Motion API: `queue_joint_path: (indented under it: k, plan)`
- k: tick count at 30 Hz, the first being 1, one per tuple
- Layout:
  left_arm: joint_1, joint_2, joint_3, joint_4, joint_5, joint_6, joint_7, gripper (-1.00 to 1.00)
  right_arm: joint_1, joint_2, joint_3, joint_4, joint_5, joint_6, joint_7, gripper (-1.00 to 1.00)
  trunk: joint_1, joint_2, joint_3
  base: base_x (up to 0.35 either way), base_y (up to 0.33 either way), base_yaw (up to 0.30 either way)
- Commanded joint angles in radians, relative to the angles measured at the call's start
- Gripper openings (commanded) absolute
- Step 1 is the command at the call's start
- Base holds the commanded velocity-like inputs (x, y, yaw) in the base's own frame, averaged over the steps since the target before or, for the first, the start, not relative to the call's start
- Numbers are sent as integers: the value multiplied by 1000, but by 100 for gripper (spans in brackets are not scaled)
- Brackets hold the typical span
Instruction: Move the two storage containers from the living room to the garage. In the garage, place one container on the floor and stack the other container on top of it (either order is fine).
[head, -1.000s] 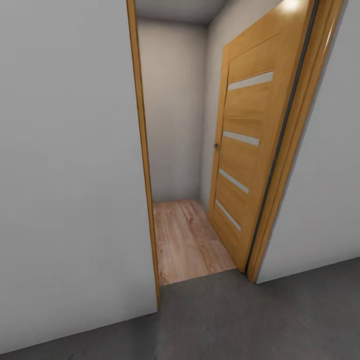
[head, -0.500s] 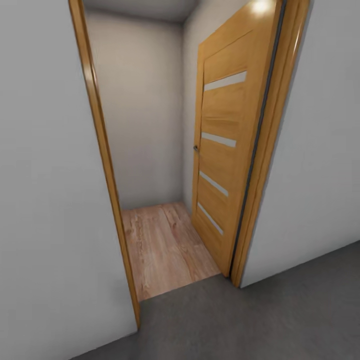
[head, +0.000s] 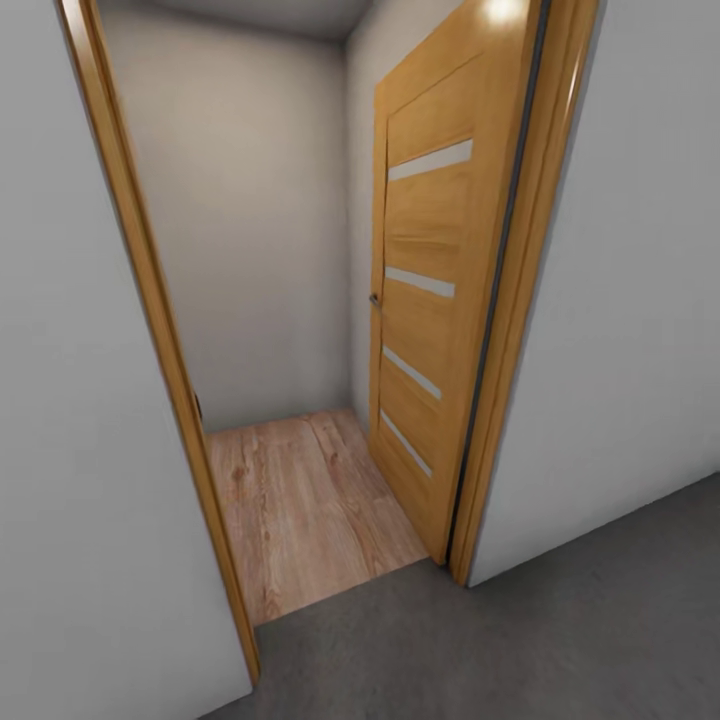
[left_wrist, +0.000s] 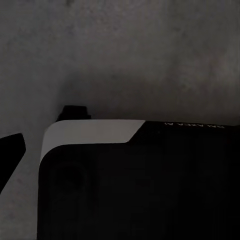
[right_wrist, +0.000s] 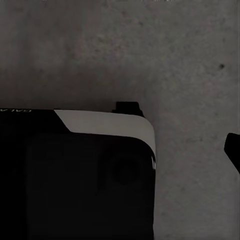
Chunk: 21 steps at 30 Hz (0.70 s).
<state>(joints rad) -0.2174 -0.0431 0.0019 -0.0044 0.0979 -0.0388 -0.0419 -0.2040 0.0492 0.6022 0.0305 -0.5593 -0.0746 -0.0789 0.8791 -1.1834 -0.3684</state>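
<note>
Grey concrete floor (head: 560, 640) at an open doorway.

The floor lies underfoot; an orange-wood door (head: 425, 290) (four pale slits) stands swung inward over light plank flooring (head: 300, 510), between white walls (head: 640, 300). State of either gripper: cannot tell.

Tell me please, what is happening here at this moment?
Nothing is being handled right now. The head view faces an open orange-wood door with four pale slits, swung inward. The robot stands on a dark-grey concrete floor; beyond the threshold lies a light wood-plank floor and a plain white wall. Both wrist cameras look down at the concrete past the robot's own dark body.
</note>
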Motion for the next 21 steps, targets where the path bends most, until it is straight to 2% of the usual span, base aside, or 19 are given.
queue_joint_path:
  k: [1, 9, 11, 13, 17, 21]
  plan:
    - [0, 1, 0, 1, 11, -4, -4, 100, 0, 0, 8, 3, -8, -6, -1, 100, 0, -1, -1, 119, -5, 0]
    - [1, 8, 0, 1, 12, -4, -3, 100, 1, -3, 7, 3, -8, -8, -1, 100, 0, -1, -1, 33, -1, 0]
    - [2, 15, 0, 2, 12, -2, -1, 100, 1, -3, 7, 3, -8, -8, -1, 100, 0, -1, -1, 3, 0, 0]
    - [24, 33, 0, 1, 12, -5, 1, 100, 1, -3, 7, 3, -8, -7, -4, 100, 0, -1, -1, 1, 0, 0]
    - [27, 33, 0, 1, 11, -4, 2, 100, 1, -5, 8, 3, -8, -6, -4, 100, 0, -1, -1, 32, 0, 0]
    - [27, 30, -3, 1, 9, -2, 2, 100, 1, -7, 8, 3, -8, -5, -4, 100, 0, -1, -1, 221, 0, 0]
